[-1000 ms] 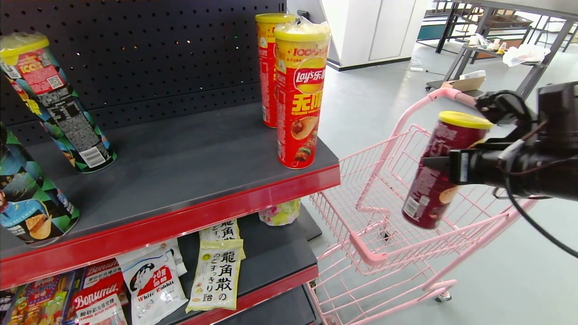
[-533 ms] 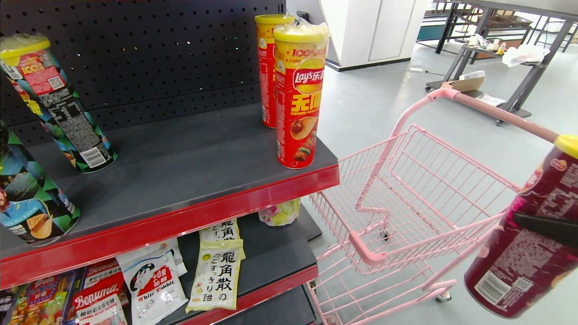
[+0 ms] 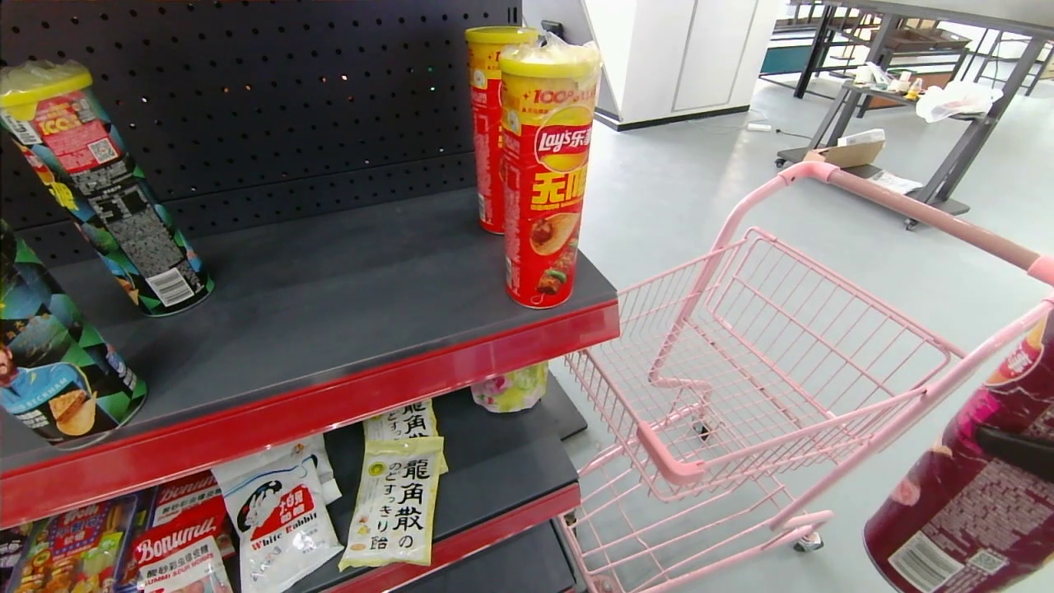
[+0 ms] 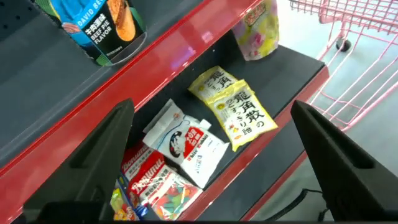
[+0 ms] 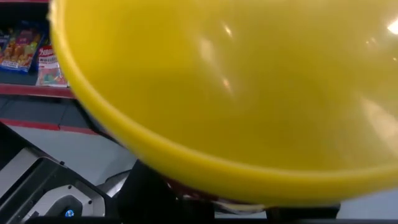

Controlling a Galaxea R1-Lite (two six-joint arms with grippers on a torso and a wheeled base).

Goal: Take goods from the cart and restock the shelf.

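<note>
A dark red chip can (image 3: 963,502) with a yellow lid (image 5: 236,93) hangs tilted at the lower right of the head view, outside the near side of the pink cart (image 3: 782,371). My right gripper (image 3: 1000,461) is shut on it; one black finger (image 3: 1019,441) crosses its side. The cart basket looks empty. Two red chip cans (image 3: 547,173) stand at the right end of the grey upper shelf (image 3: 329,305). My left gripper (image 4: 211,168) is open with nothing in it, in front of the lower shelf with snack bags (image 4: 239,112).
Two green-and-blue chip cans (image 3: 107,189) stand at the shelf's left end. Between them and the red cans the shelf board is bare. Packets (image 3: 399,494) lie on the lower shelf. A metal table (image 3: 922,91) stands far behind the cart.
My right gripper has carried the dark red can from above the cart up and to the right, nearer the head camera. The shelf and cart have not moved.
</note>
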